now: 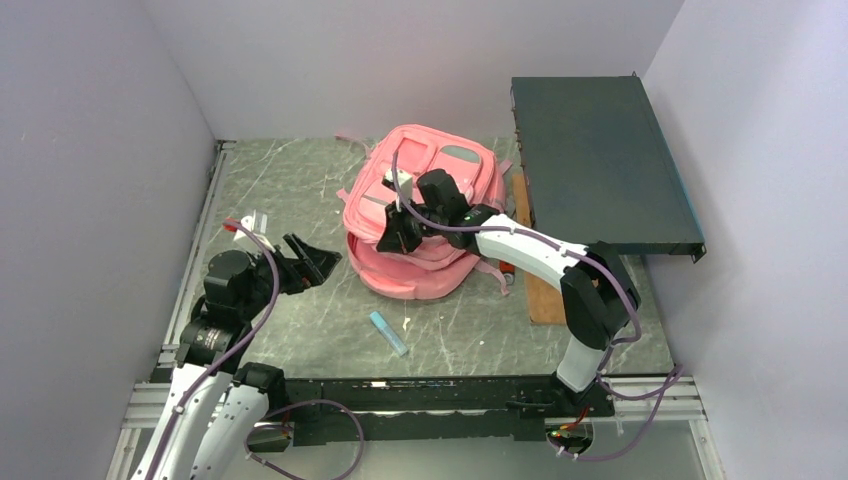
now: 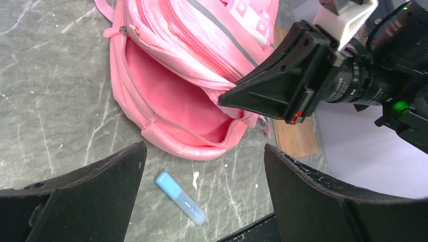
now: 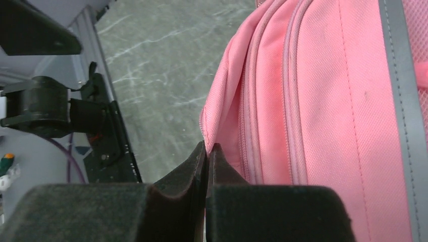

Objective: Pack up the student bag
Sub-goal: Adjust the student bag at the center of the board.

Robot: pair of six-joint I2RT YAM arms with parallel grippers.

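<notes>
Nearest the lens in the right wrist view, the right gripper (image 3: 207, 149) has its jaws pressed together on the lip of the backpack (image 3: 328, 101), which lies mid-table toward the back. The left wrist view shows the main pocket gaping, with pink lining showing. The left gripper (image 2: 205, 147) hovers left of the bag, spread wide and holding nothing. A blue pen (image 2: 180, 198) lies on the table (image 1: 290, 190) just in front. The overhead view shows a wooden board (image 1: 543, 295) and a dark case (image 1: 600, 160) to the right.
</notes>
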